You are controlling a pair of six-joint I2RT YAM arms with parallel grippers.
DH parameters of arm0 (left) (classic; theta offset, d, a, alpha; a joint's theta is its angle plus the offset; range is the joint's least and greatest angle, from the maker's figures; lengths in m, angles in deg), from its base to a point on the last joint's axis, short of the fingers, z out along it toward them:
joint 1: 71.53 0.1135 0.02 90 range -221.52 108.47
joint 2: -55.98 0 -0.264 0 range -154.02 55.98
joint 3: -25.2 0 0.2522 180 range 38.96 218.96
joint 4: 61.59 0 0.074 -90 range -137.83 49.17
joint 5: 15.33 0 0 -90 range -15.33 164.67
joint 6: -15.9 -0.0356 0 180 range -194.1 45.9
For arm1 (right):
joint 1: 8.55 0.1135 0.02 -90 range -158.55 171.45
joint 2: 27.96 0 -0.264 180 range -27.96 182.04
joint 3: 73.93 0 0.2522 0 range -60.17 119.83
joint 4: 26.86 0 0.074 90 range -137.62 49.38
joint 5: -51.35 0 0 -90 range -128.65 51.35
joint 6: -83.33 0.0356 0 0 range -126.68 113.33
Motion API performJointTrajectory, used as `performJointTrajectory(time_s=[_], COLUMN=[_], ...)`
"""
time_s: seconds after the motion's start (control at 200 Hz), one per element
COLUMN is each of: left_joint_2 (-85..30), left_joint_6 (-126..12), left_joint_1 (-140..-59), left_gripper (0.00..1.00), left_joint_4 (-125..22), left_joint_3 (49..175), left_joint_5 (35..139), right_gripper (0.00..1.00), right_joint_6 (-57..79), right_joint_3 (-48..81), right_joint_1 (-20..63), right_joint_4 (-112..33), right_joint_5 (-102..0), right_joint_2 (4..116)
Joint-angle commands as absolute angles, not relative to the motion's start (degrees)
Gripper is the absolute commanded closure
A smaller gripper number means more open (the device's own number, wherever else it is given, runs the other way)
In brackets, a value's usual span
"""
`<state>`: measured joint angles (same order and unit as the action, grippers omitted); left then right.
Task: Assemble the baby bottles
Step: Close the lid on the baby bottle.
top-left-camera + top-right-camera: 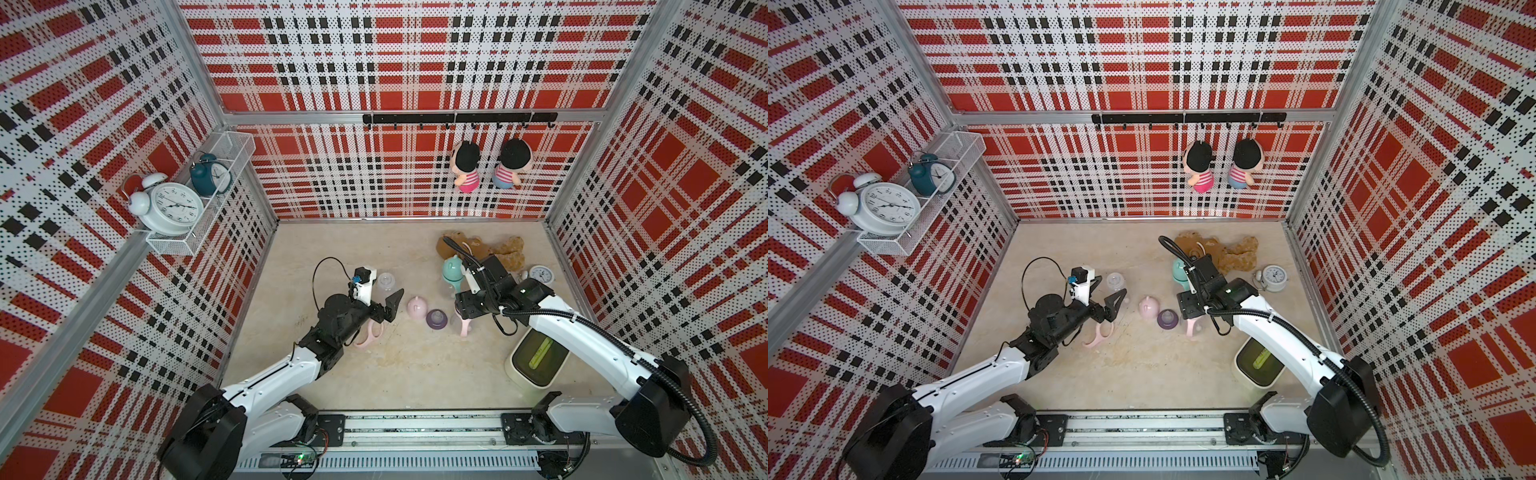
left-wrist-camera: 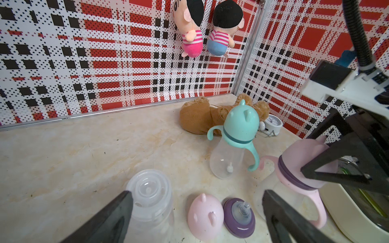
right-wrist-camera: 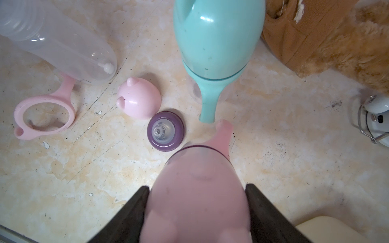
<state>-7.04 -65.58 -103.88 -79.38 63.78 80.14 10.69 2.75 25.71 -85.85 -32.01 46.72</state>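
A mint-capped baby bottle [image 1: 453,270] [image 2: 240,126] stands assembled at the back. Beside it stands a pink-capped baby bottle [image 2: 299,168] with a purple collar and pink handles. My right gripper [image 3: 196,189] is part open around its pink cap [image 3: 197,199] from above. A clear bottle [image 1: 385,283] [image 2: 149,195] stands bare. A loose pink cap [image 1: 417,307] [image 3: 139,101] and a purple teat collar [image 1: 436,319] [image 3: 165,131] lie between the two arms. A pink handle ring [image 1: 1099,334] [image 3: 44,113] lies under my left wrist. My left gripper [image 2: 197,191] hangs open and empty, facing the cap and collar.
A brown teddy [image 1: 478,247] and a small white clock [image 1: 540,274] lie at the back right. A white bin [image 1: 536,357] sits under my right forearm. Two dolls [image 1: 490,166] hang on the back wall. Alarm clocks [image 1: 170,208] stand on a left wall shelf.
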Motion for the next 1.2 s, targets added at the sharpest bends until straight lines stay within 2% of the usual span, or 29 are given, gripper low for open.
performJointTrajectory(time_s=[0.0, 0.491, 0.752, 1.072, 1.193], left_joint_2=[-7.54, -7.54, -8.01, -7.93, -7.66], left_joint_6=[-66.39, -66.54, -66.63, -66.71, -66.71], left_joint_1=[-104.31, -104.60, -104.84, -104.92, -104.99], left_gripper=[0.02, 0.02, 0.02, 0.02, 0.02], left_joint_4=[-80.31, -80.33, -80.33, -80.30, -80.27], left_joint_3=[65.08, 65.15, 65.33, 65.46, 65.44], left_joint_5=[79.50, 79.24, 79.26, 79.32, 79.24], right_gripper=[0.27, 0.27, 0.24, 0.23, 0.20], right_joint_6=[9.77, 9.58, 10.41, 10.91, 10.82], right_joint_3=[4.41, 4.09, 3.07, 3.10, 4.49], right_joint_1=[25.20, 25.20, 25.20, 25.20, 25.20], right_joint_4=[-87.55, -92.88, -96.53, -92.84, -92.99], right_joint_5=[-32.16, -31.94, -30.94, -31.09, -30.25], right_joint_2=[47.01, 50.74, 53.31, 52.20, 52.84])
